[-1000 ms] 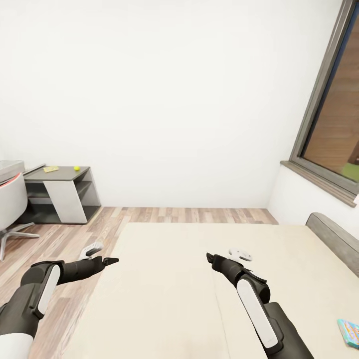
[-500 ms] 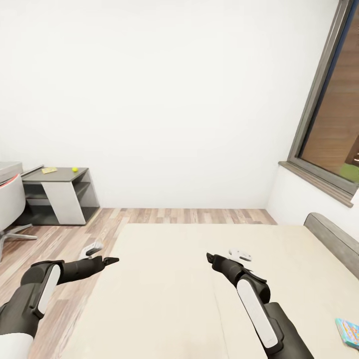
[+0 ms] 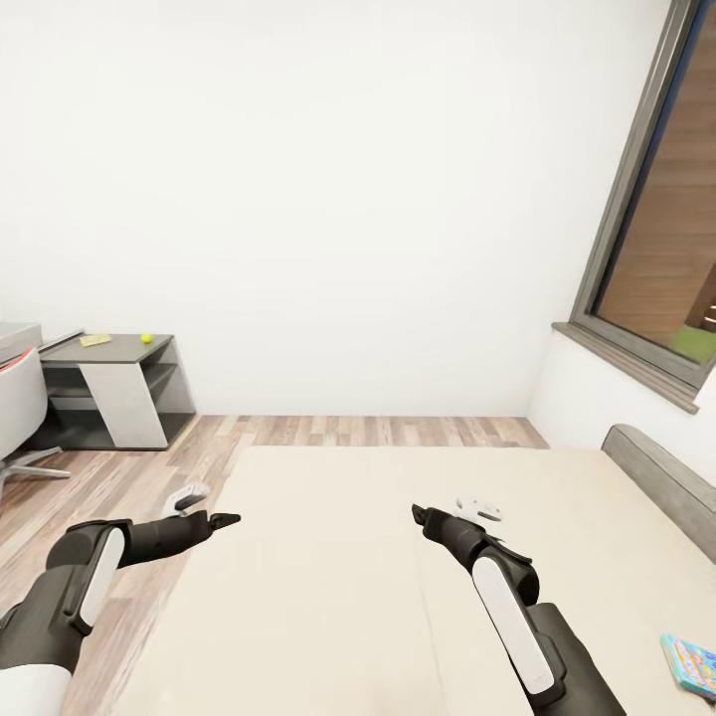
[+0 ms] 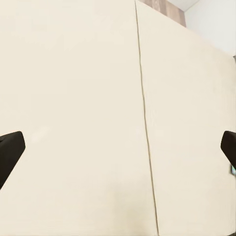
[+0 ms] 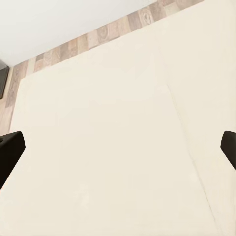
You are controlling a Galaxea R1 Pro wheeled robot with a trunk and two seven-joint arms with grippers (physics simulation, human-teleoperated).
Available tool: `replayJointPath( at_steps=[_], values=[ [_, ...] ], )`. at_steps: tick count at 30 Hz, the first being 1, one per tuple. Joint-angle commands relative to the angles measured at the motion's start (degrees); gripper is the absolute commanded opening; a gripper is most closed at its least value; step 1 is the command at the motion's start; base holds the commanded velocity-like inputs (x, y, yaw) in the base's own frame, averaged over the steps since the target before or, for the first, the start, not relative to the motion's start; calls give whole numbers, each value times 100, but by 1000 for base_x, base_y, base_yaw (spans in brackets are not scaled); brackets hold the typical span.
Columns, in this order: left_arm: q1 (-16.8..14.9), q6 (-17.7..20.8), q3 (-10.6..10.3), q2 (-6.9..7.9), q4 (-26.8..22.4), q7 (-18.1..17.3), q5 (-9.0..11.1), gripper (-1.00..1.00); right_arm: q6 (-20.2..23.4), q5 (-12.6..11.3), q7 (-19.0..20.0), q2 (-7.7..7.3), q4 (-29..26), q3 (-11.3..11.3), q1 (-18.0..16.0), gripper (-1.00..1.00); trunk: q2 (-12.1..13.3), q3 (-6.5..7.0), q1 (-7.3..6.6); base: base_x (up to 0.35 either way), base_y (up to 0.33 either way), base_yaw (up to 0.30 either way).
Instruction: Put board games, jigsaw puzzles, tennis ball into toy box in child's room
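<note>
Over on the far left there's a white chair point(image 3: 18, 398) with a grey desk edge just behind it at the frame's border. Next to that sits a low dark grey cabinet point(image 3: 114, 383) against the wall, with a small yellow-green tennis ball point(image 3: 146, 338) on top and a flat yellowish thing point(image 3: 95, 340) beside it, too small to say for sure if it's one of the puzzles.

The left gripper point(image 3: 221, 519) hangs above the bed's left edge, right where the wood floor point(image 3: 129, 477) meets the mattress. In the left wrist view its two dark fingertips point(image 4: 10, 150) sit at opposite borders of the picture, so the jaws are spread wide with nothing between them, just cream bed point(image 4: 88, 113) and its seam line below.

Middle of the head view is the bed point(image 3: 328, 557) itself, wide and bare.

The right gripper point(image 3: 418, 514) hovers over the middle of the mattress. Same deal in the right wrist view: fingertips point(image 5: 10, 150) far apart at the borders, jaws wide and holding nothing.

Down at the far right, lying flat on the bed near its edge, is a small blue board game point(image 3: 691, 658), partly cut off by the frame. Behind it, a grey headboard point(image 3: 661, 477) and a window point(image 3: 661, 239).
</note>
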Motion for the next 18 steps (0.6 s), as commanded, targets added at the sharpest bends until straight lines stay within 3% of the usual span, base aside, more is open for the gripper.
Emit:
replayJointPath(
  at_steps=[1, 18],
  values=[
    [-6, 38, 7, -3, -3, -3, 19, 100, 8, -60, -59, -1, -7, 6, -6, 100, -13, -14, 4, 0, -36, 0],
    [-6, 38, 7, -10, -10, -4, 19, 100, 8, -60, -58, -1, -9, 6, -6, 100, -13, -14, 4, -13, -62, 0]
  ],
)
